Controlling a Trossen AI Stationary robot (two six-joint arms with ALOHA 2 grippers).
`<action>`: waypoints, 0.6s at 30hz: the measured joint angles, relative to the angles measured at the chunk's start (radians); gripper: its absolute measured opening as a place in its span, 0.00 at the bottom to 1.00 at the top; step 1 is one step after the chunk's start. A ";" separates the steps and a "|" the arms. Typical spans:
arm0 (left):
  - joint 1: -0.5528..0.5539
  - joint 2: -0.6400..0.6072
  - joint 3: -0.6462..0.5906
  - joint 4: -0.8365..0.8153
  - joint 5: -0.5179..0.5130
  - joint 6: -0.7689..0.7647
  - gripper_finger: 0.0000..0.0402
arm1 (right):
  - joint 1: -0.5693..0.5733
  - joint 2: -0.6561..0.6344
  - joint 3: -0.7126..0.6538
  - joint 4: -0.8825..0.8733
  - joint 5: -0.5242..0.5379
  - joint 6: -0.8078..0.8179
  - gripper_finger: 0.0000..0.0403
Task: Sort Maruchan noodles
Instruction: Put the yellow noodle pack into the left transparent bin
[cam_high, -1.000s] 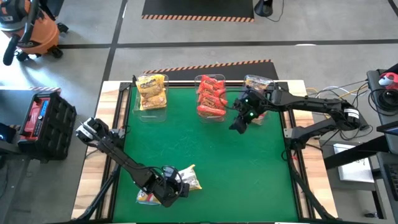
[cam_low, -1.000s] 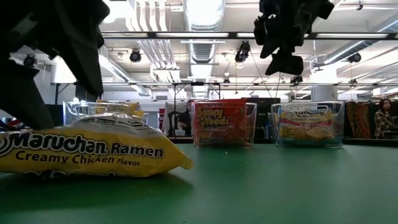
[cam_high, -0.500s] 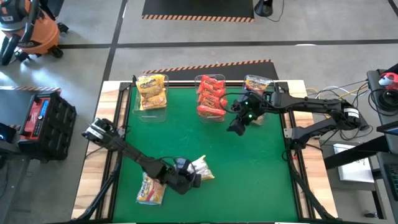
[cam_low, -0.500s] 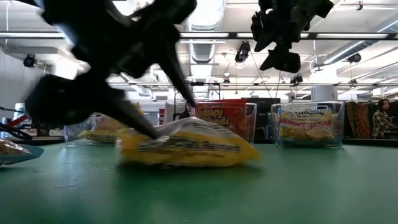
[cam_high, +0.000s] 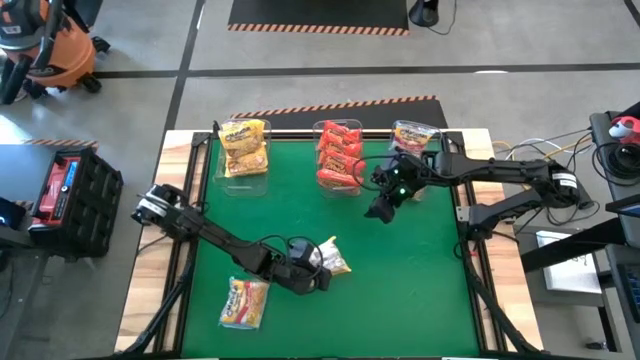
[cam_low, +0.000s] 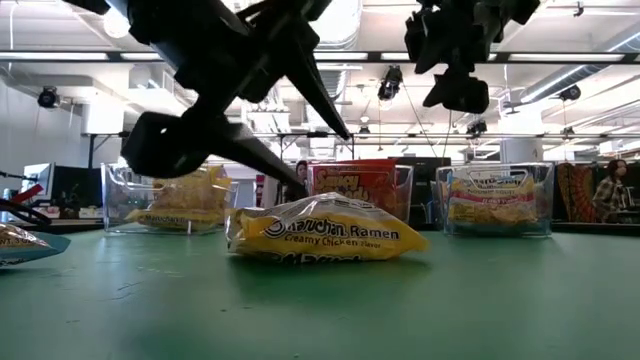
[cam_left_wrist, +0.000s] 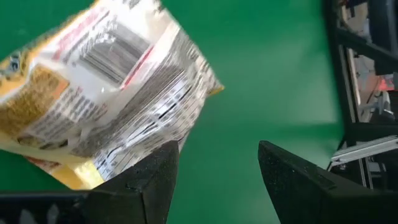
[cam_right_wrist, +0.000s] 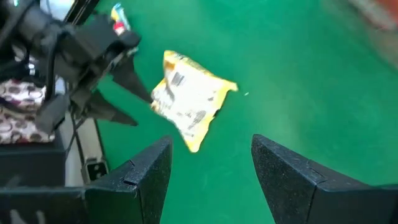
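A yellow Maruchan creamy-chicken packet (cam_high: 333, 261) lies flat on the green mat near the table's middle (cam_low: 325, 232). My left gripper (cam_high: 314, 277) is open just to its near-left, low over the mat. In the left wrist view the packet (cam_left_wrist: 106, 81) overlaps one finger (cam_left_wrist: 155, 174). A pale multicoloured packet (cam_high: 243, 302) lies flat near the near-left edge. My right gripper (cam_high: 383, 205) hangs open and empty above the mat in front of the bins, and its wrist view shows the yellow packet (cam_right_wrist: 189, 106). My left gripper stands open with one fingertip (cam_left_wrist: 166, 152) at the yellow packet's edge (cam_left_wrist: 177, 134), coming low from the table's near-left. Whether the finger touches the packet I cannot tell. The packet rests flat on the mat.
Three clear bins stand along the far edge: one with yellow packets (cam_high: 243, 147), one with red packets (cam_high: 339, 155), one with pale packets (cam_high: 413, 134). Bare green mat (cam_high: 420, 280) lies to the right of the yellow packet. Wooden rails frame the mat.
My left gripper has swept from close to the near edge toward the table's right and a little toward its far edge. The yellow packet has slid along the mat with it and turned. The pale packet stayed where it was and now lies uncovered.
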 joint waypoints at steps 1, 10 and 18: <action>0.000 -0.007 0.000 -0.006 -0.007 0.006 0.51 | 0.012 0.000 -0.001 0.000 -0.001 0.005 0.52; -0.002 -0.015 0.000 -0.128 -0.027 -0.042 0.51 | 0.136 0.000 -0.025 0.068 0.014 0.028 0.52; -0.004 -0.050 0.000 -0.277 -0.027 -0.091 0.51 | 0.229 0.000 -0.029 0.098 0.181 0.064 0.52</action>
